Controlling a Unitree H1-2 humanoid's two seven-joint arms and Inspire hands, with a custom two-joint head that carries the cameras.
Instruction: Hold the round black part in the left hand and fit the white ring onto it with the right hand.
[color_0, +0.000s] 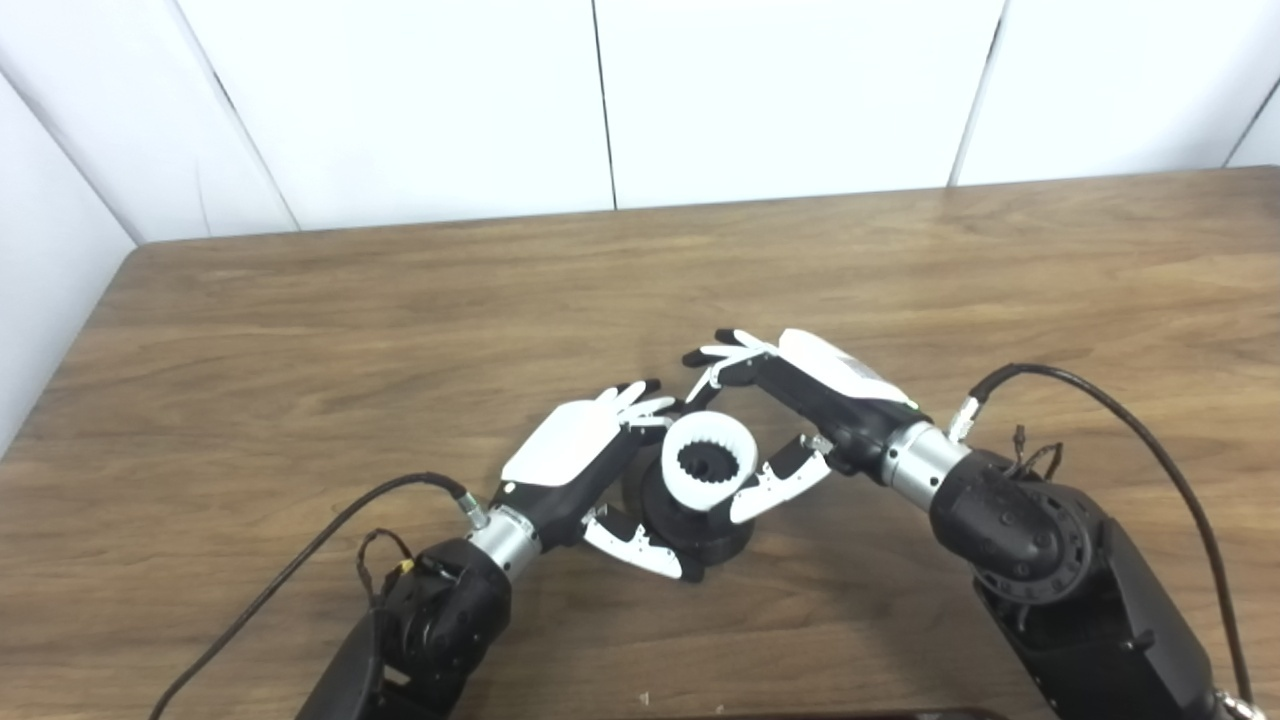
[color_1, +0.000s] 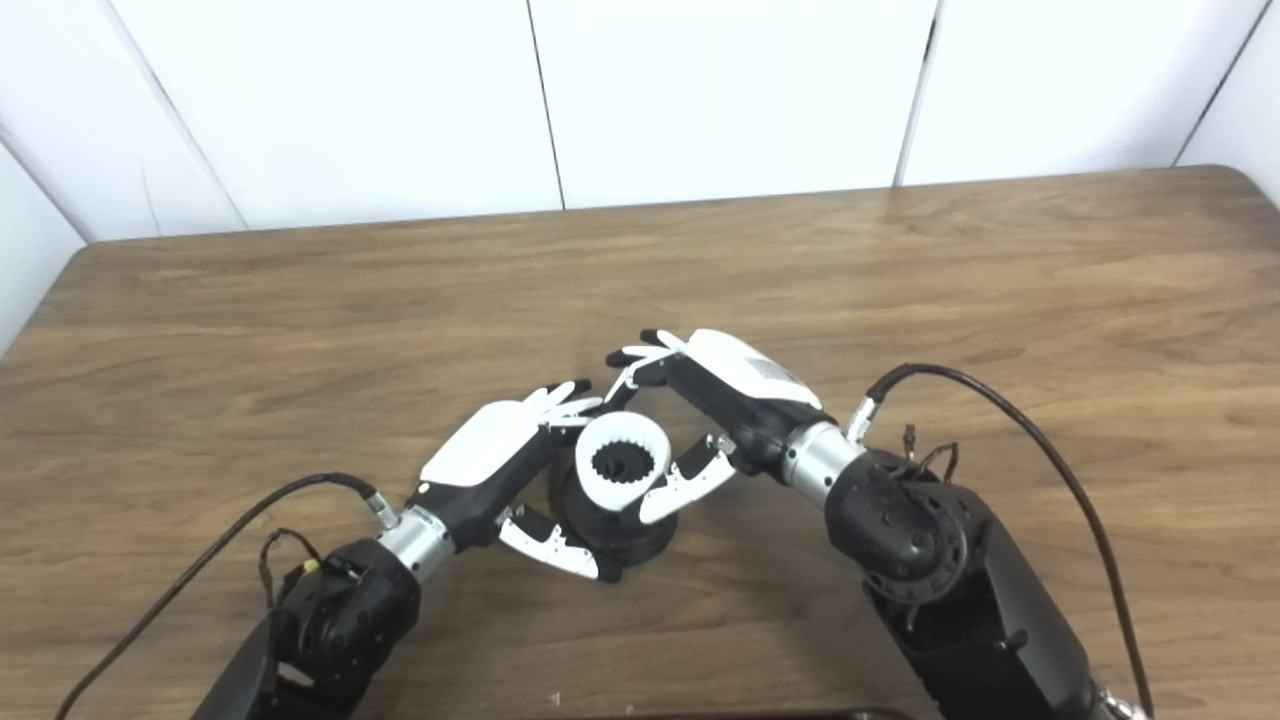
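Near the front middle of the wooden surface (color_0: 900, 260), with both hands meeting over the work. Left hand (color_0: 575, 455) wrapped round the round black part (color_0: 695, 525), fingers behind it and thumb in front, low against the base. Black part apparently resting on or just above the surface; cannot tell which. White ring (color_0: 708, 462) on top of the black part, tilted toward the camera, toothed inner bore showing and the dark hub visible through it. Right hand (color_0: 790, 400) closed on the white ring, thumb pressing its near right edge, fingers arched over the far rim; exact fingertip contact on the far side hidden.

Judged stage: ring placed over the hub but probably not fully seated, given the tilt.

Risks from here:
- Pushing down while tilted: likely to jam the teeth against the hub and cock the ring further.
- Teeth out of step with the hub: no drop without a slight twist; extra force only wedging it.
- Pinch on a smooth thin rim: apt to slip, letting the ring pop off sideways.
- Loose left hold: black part free to turn or slide under the push, losing alignment.
- Fingertips of both hands crowded near the far rim: prone to collision, nudging the ring off.
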